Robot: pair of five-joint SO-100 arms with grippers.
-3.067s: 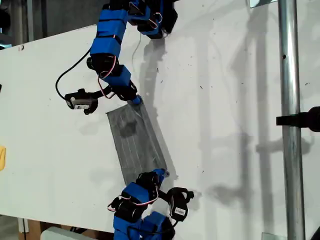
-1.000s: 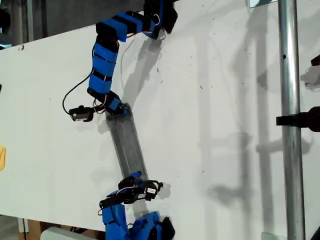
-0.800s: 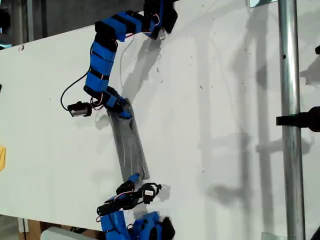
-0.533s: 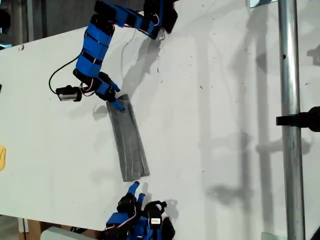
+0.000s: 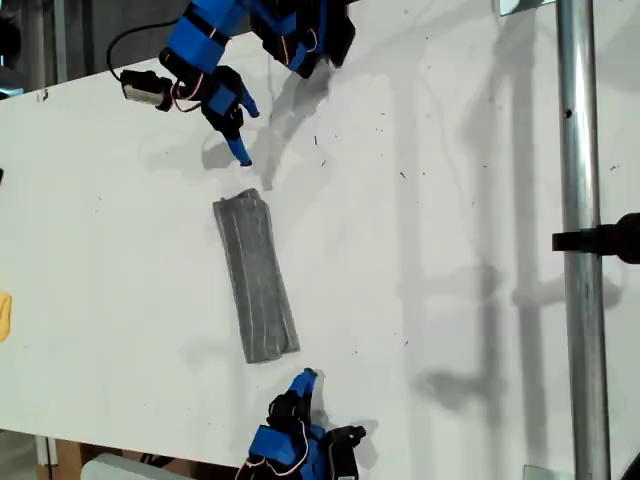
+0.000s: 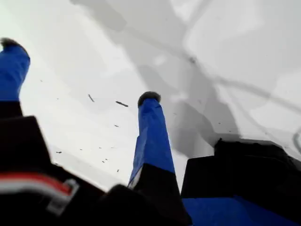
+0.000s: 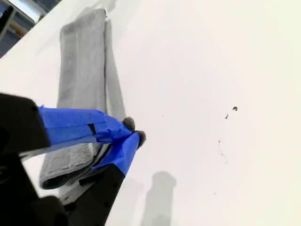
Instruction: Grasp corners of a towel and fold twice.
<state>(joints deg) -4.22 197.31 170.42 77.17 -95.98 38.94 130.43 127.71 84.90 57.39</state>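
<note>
Our first gripper (image 6: pixel 80 70) has let go and lifted clear, its jaws spread over bare worktop (image 5: pixel 450 200). It now hangs well apart from the towel's far end, toward the exterior view's top. Our second gripper (image 7: pixel 134 131) has also released and backed off, jaws together on nothing, just beyond the near end. The towel (image 5: pixel 257 275) lies flat as a narrow layered strip, no longer held. We judge both folds done.
</note>
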